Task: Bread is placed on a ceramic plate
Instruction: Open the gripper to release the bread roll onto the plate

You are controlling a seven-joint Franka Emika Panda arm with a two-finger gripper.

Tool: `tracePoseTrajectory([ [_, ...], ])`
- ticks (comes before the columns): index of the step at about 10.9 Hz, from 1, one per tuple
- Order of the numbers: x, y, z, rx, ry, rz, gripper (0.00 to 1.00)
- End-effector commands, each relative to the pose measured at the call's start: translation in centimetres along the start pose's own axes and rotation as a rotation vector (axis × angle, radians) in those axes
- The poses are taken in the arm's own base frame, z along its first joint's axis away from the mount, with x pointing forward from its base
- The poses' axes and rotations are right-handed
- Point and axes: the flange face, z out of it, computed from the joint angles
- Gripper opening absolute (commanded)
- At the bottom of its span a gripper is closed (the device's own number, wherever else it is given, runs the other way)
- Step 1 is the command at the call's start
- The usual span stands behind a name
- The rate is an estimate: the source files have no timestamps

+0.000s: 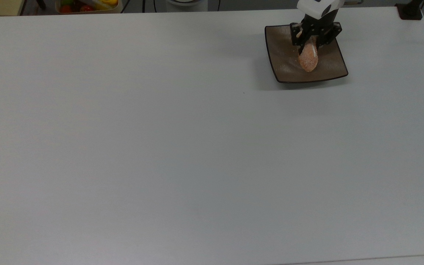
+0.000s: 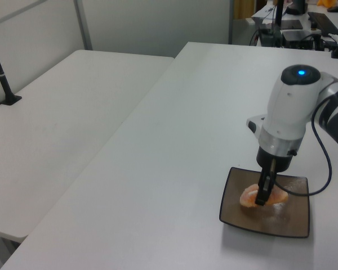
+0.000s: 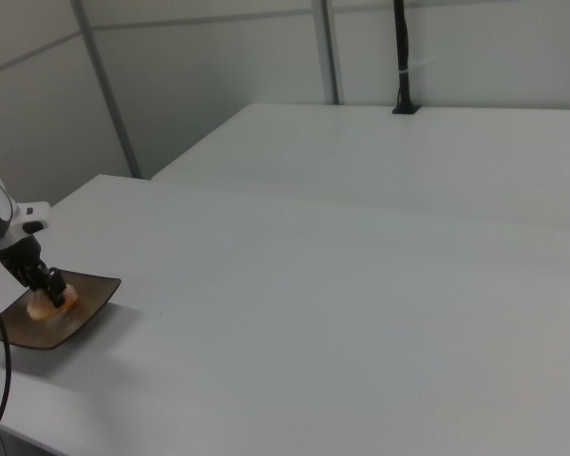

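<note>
The bread [image 1: 308, 60] sits in the upper right of the top view, over the dished middle of the ceramic plate [image 1: 283, 55], its long axis running up and down the frame and its white stripe just showing below the black fingers. In the left view the bread [image 2: 253, 196] lies low in the plate [image 2: 287, 222] at the lower right of the frame, and it looks to be touching the glaze or just above it; which of the two cannot be settled. In the right view bread [image 3: 51, 302] and plate [image 3: 76, 323] are at the far lower left.

The gripper [image 1: 310, 41] comes straight down on the roll, its fingers narrowed against the roll's sides, so it is holding the bread. The white arm body rises behind it toward the top edge of the top view.

Around the plate the white table [image 1: 160, 147] is bare; a tub of coloured items [image 1: 87, 5] stands beyond its far edge at the upper left.

The step in hand appears to be the set-down. The next move likely calls for letting the fingers part once the roll rests, then lifting straight up so the bread is not dragged toward the rim.
</note>
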Motion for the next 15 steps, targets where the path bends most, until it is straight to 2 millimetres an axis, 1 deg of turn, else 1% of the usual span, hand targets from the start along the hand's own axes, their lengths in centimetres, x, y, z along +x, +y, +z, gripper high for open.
tracePoseTrajectory([
  [1, -0.9, -0.8, 1.8, -0.017, 0.038, 0.01, 0.39],
  [2, -1.1, -0.9, 2.5, -0.031, 0.039, 0.016, 0.4],
  [3, -1.3, -1.0, 2.9, -0.039, 0.038, 0.013, 0.43],
  [4, -1.2, -1.0, 3.0, -0.039, 0.036, 0.013, 0.49],
  [5, -1.3, -1.1, 2.9, -0.039, 0.037, 0.017, 0.63],
  [7, -1.1, -1.0, 2.9, -0.042, 0.035, 0.021, 0.81],
  [8, -1.2, -1.1, 2.8, -0.042, 0.035, 0.019, 0.97],
  [9, -1.2, -1.1, 2.7, -0.044, 0.035, 0.02, 1.0],
  [12, -0.7, -1.1, 1.9, -0.056, 0.033, 0.022, 1.0],
  [13, -0.2, -1.1, 1.0, -0.062, 0.036, 0.026, 1.0],
  [15, 0.6, -0.5, -2.3, -0.043, 0.076, 0.046, 1.0],
])
